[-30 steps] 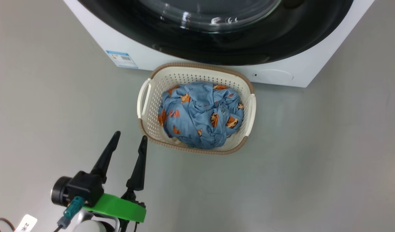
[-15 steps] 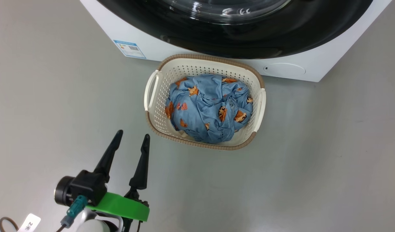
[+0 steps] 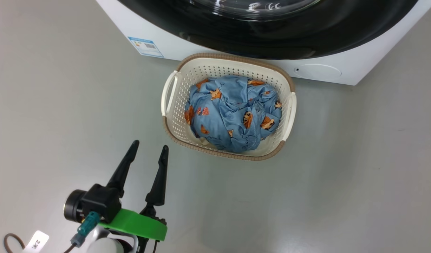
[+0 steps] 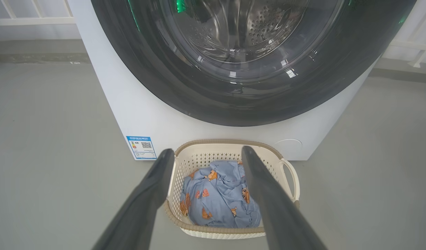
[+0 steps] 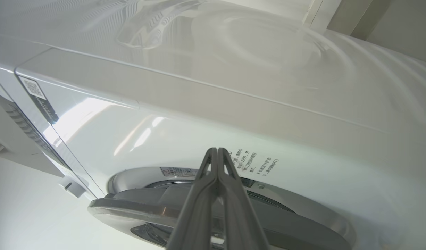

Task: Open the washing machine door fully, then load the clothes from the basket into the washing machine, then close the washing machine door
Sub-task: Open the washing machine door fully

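1. As I look down through the head camera, I log the left gripper (image 3: 150, 145) at the lower left, over bare grey floor (image 3: 341, 182). Its two dark fingers are spread wide apart with nothing between them. The tips point toward the near left corner of the basket (image 3: 236, 56) and are apart from it.
2. Next, the basket: cream, perforated, brown rim, two side handles. It stands on the floor just in front of the washing machine (image 3: 166, 42), its far rim at the foot of the white front. I cannot tell whether the two touch.
3. I count the clothes (image 3: 229, 116) as one crumpled heap of light-blue fabric with orange-brown bear print. It lies inside the basket and covers most of its bottom.
4. My left wrist view shows the washing machine door (image 3: 236, 38), glossy black and round, standing ajar from the machine's front. The perforated steel drum (image 4: 233, 31) shows through its glass porthole.
5. I note a blue sticker (image 3: 145, 46) on the front's lower left corner, left of the basket.
6. On the right gripper (image 5: 217, 150) the fingers are pressed together and hold nothing. Its tips sit before the white front above the door's grey rim, beside a printed label (image 5: 254, 161). I cannot tell whether they touch it.
7. I also list a green bracket (image 3: 138, 225) on the left wrist, behind the fingers.
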